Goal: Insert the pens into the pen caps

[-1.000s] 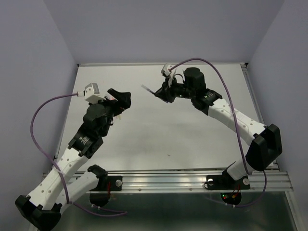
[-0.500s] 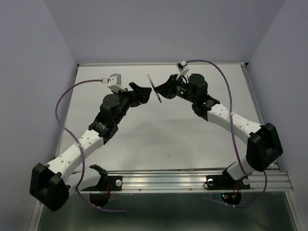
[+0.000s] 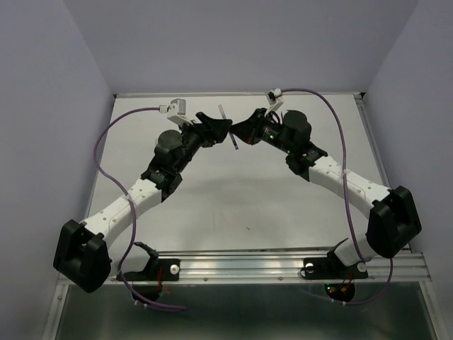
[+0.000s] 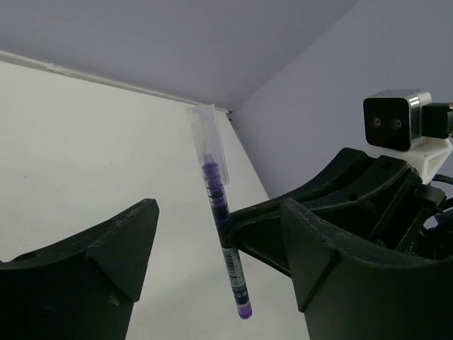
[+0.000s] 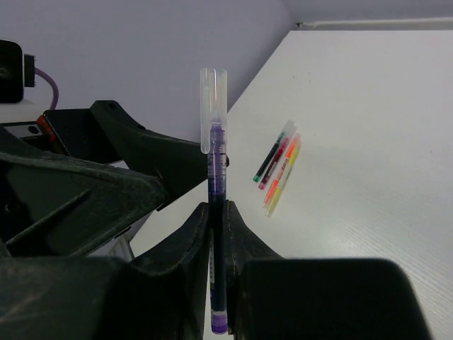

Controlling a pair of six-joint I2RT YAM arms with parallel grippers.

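Over the middle of the counter [image 3: 233, 205], toward its far half, the two sets of fingers meet in the air. The right fingers [image 3: 242, 132] are pinched tight on the rear barrel of a purple pen [image 5: 216, 177]. The left fingers [image 3: 219, 127] stand wide apart, one on either side of that pen and touching neither it nor its cap; they hold nothing.

The purple pen is well above the counter and its long axis runs roughly level. In the top view it slants, with its capped end toward the far edge. The clear cap [image 5: 213, 99] is on that far end, and the bare butt sticks out on the near side of the right fingers. The writing tip is already inside the cap. A stretch of empty clear tube shows beyond the tip, so the cap may not be pressed fully home. I judge this pen to be at the seating step.

Farther off, the right wrist view shows four pens [image 5: 277, 166] lying on the counter, side by side and touching, in green-black, red, orange-pink and yellow. Their long axes point toward the far edge. The far ends look pale, as if capped, but they are too small to be sure. If they are capped, this purple pen looks like the last one left.
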